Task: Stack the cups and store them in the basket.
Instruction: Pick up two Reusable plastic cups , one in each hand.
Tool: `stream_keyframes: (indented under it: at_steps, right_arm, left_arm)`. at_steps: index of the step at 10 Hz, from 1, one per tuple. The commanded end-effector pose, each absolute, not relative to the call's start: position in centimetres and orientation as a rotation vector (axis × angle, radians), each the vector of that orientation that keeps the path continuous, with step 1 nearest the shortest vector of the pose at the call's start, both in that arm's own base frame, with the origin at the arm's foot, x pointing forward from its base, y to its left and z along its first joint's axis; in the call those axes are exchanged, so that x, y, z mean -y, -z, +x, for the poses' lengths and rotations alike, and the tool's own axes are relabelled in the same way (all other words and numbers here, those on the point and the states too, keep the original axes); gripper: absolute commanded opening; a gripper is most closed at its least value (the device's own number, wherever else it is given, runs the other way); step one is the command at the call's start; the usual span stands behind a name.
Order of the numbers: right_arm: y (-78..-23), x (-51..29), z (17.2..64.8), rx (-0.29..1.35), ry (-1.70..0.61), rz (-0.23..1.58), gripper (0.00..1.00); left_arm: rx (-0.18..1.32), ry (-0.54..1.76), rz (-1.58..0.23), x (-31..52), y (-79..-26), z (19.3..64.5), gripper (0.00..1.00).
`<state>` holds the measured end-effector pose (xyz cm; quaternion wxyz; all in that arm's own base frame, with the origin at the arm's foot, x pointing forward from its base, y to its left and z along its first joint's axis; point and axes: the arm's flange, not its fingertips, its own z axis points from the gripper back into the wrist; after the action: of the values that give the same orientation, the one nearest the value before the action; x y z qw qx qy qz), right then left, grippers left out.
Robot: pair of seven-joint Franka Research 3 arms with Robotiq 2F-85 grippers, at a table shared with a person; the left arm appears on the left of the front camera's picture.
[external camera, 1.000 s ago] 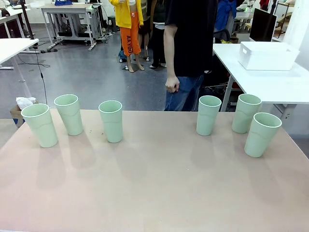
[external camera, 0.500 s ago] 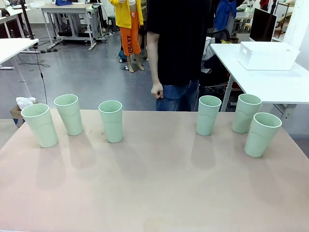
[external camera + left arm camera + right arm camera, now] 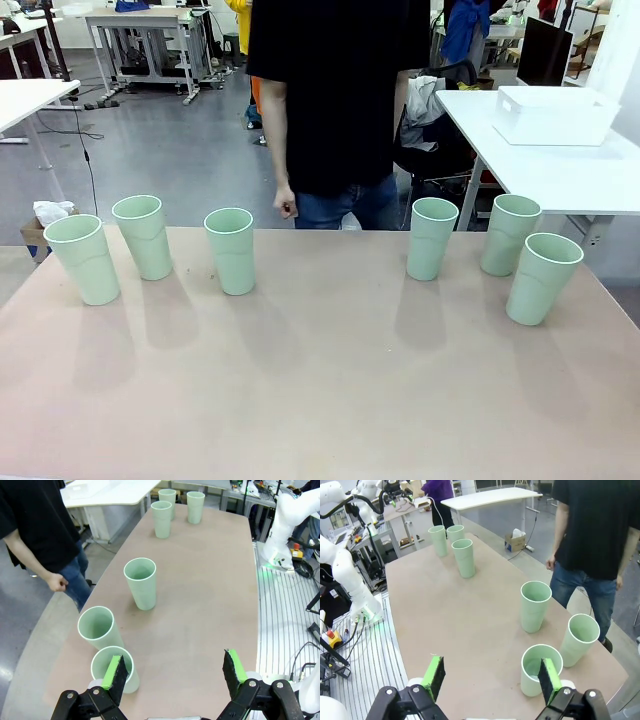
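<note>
Six pale green cups stand upright along the far side of the table. Three are at the left [image 3: 82,258] [image 3: 143,236] [image 3: 231,250] and three at the right [image 3: 432,238] [image 3: 510,234] [image 3: 541,277]. The basket [image 3: 555,115], a white bin, sits on a white side table at the back right. My left gripper [image 3: 175,670] is open above the table, with the nearest cup [image 3: 131,672] behind its left finger. My right gripper [image 3: 492,676] is open too, and a cup [image 3: 530,672] stands just past its right finger. Neither holds anything.
A person in a black shirt stands at the middle of the table's far edge, one fist [image 3: 286,208] hanging just behind it. The white side table [image 3: 600,175] is off to the right. The other arm's white base [image 3: 285,520] [image 3: 347,575] stands by the table's near side.
The person has walked from the right toward the middle of the far edge. The cups have not moved.
</note>
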<state>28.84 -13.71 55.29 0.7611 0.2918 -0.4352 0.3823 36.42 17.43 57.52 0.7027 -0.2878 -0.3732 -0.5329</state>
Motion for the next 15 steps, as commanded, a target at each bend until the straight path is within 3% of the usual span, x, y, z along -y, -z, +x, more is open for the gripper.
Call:
stream_keyframes:
  at_steps: [1,15]
  right_arm:
    - [-55.59,13.81,29.07,0.973,-0.852,0.640,1.00]
    - [-55.59,13.81,29.07,0.973,-0.852,0.640,1.00]
  left_arm:
    - [0.841,1.194,-0.646,-17.48,-57.61,36.35,1.00]
    - [0.841,1.194,-0.646,-17.48,-57.61,36.35,1.00]
